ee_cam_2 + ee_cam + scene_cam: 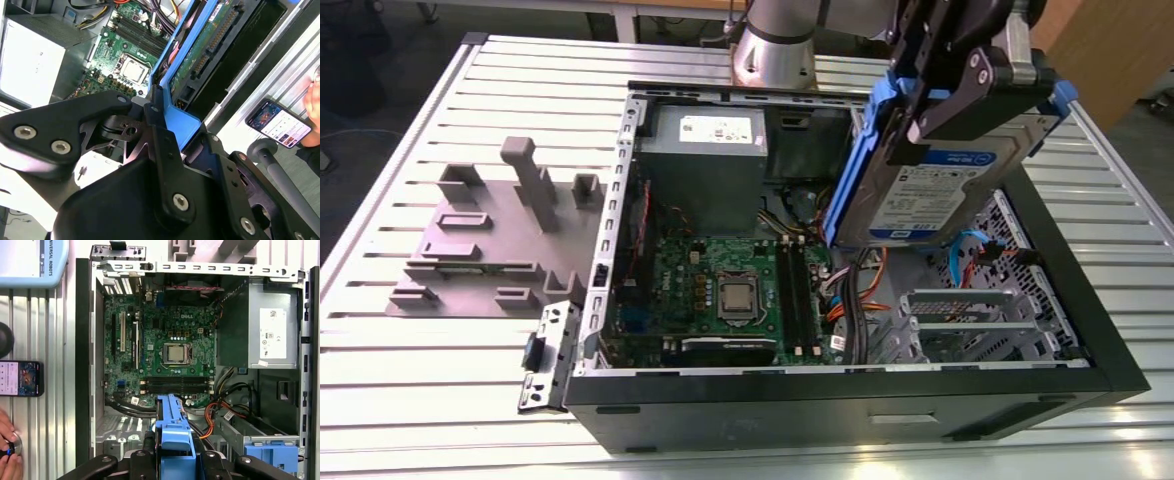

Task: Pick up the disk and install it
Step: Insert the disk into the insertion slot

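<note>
Gripper (947, 110) clamps the disk (927, 195) on edge over the open case's (854, 385) far corner at the exterior view's right; second wrist view: jaws pinch its blue rail (182, 122); first wrist view: disk edge-on above motherboard (165, 350); judged rigid, weighty, shock-sensitive; grip rails, not circuitry.

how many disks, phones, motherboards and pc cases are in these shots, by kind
disk: 1
phone: 1
motherboard: 1
case: 1
total: 4
</note>
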Controlling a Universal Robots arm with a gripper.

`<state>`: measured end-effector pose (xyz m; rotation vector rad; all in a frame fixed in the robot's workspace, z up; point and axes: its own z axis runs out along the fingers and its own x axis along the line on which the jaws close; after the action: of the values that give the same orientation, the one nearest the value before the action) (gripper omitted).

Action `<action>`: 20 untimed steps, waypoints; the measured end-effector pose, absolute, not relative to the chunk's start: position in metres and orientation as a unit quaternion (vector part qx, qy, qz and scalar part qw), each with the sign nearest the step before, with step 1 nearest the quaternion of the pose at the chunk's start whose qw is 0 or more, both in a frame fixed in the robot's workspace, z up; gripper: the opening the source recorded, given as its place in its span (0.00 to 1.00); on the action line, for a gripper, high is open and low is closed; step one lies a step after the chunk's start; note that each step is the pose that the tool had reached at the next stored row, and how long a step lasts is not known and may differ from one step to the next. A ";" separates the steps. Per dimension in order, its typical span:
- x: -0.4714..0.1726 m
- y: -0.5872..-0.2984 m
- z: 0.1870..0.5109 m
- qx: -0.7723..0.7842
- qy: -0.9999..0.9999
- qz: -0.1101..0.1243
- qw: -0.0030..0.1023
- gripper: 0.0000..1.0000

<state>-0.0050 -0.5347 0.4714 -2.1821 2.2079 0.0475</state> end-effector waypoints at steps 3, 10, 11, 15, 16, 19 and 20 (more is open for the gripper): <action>-0.004 -0.539 0.470 -0.703 0.711 0.015 0.019 0.36; 0.007 -0.550 0.468 -0.703 0.711 0.015 0.018 0.36; 0.008 -0.551 0.468 -0.703 0.711 0.015 0.018 0.36; 0.014 -0.558 0.466 -0.703 0.711 0.015 0.019 0.36; 0.016 -0.559 0.466 -0.703 0.711 0.015 0.019 0.36; 0.020 -0.564 0.465 -0.703 0.711 0.015 0.019 0.36; 0.022 -0.565 0.465 -0.703 0.711 0.015 0.019 0.36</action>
<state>0.0216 -0.5655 0.4649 -2.1817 2.2082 0.0475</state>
